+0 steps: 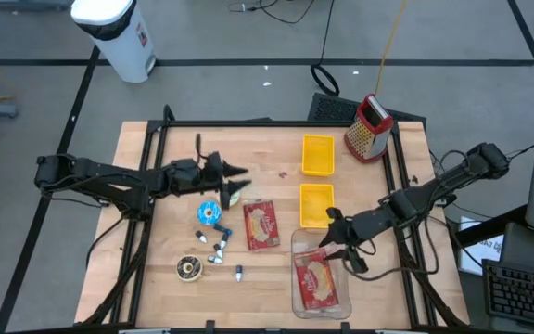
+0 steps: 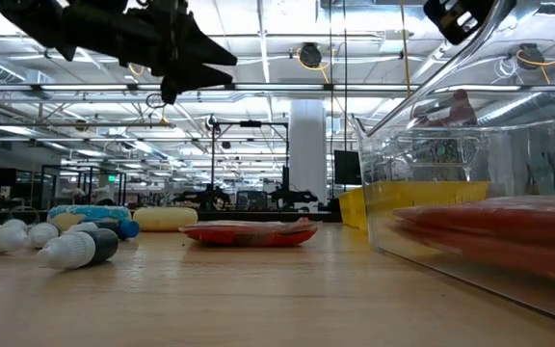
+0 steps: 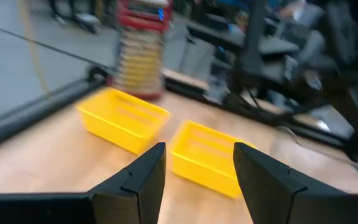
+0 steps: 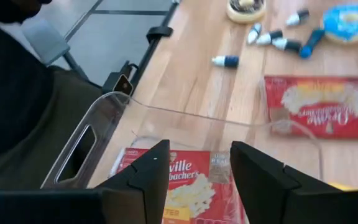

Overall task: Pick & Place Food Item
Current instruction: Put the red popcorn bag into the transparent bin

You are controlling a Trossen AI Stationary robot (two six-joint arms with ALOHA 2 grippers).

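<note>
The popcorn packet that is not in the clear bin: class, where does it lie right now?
In the high view, the loose popcorn packet lies flat on the table's middle, between the blue donut and the nearer yellow tray, just left of the clear bin.

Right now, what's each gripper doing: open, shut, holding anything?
Left gripper: open, empty, above the table.
Right gripper: open, empty, over the popcorn packet in the clear bin.

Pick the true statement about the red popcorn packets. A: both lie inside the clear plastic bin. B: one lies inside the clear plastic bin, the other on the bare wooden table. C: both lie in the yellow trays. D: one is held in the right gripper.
B: one red popcorn packet lies inside the clear plastic bin, the other red popcorn packet on the wooden table; right gripper open, empty.
</note>
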